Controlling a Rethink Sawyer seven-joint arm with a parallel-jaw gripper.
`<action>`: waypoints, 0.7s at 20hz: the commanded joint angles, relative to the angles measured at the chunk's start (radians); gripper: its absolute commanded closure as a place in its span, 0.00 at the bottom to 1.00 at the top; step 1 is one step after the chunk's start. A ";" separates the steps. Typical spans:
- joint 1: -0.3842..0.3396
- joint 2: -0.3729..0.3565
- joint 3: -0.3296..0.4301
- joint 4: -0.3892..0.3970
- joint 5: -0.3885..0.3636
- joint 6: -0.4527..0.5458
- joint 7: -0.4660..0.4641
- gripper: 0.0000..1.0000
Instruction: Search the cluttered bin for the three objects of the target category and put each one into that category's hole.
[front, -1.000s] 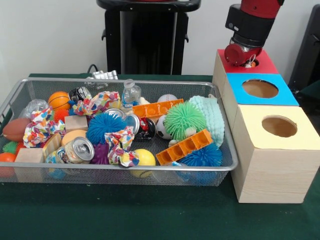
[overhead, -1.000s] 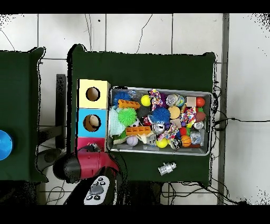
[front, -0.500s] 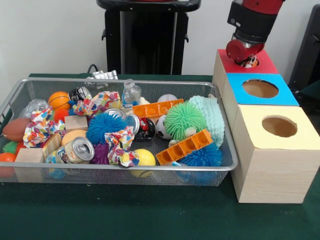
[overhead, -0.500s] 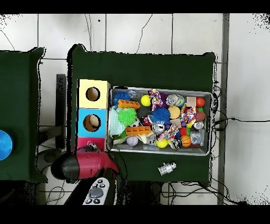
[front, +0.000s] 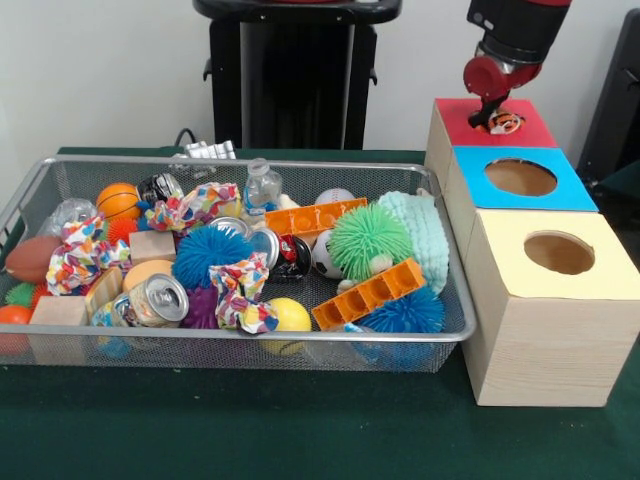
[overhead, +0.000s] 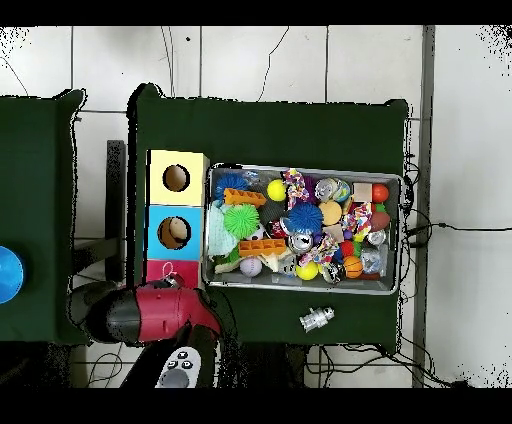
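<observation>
Change since half a second ago: my gripper (front: 496, 103) has risen off the red box (front: 455, 118) at the far right of the table and now hangs just above its top face. In the overhead view my arm (overhead: 150, 312) is still over the red box. The rise uncovers the small orange and white toy (front: 507, 123), which is at the red box's hole. The toy hides the hole itself.

Meaning for the task: this is a pick-up of the toy from the red box. The toy stands proud of the top face.

Gripper state: I cannot tell whether it is spread or closed, nor whether it touches the toy.

Orientation of the toy: it appears rounded, slightly wider left to right than it is tall. I judge its long axis, if any, to run left to right across the top face. Which end faces where is too small to tell.

The bin (front: 240, 163) to the left remains full of mixed items for the next search
</observation>
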 joint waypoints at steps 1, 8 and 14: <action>0.002 -0.050 0.020 -0.080 0.046 0.111 0.277 1.00; 0.021 -0.034 -0.027 -0.110 0.002 0.112 0.259 1.00; 0.010 -0.022 -0.028 -0.090 0.032 0.015 0.288 0.00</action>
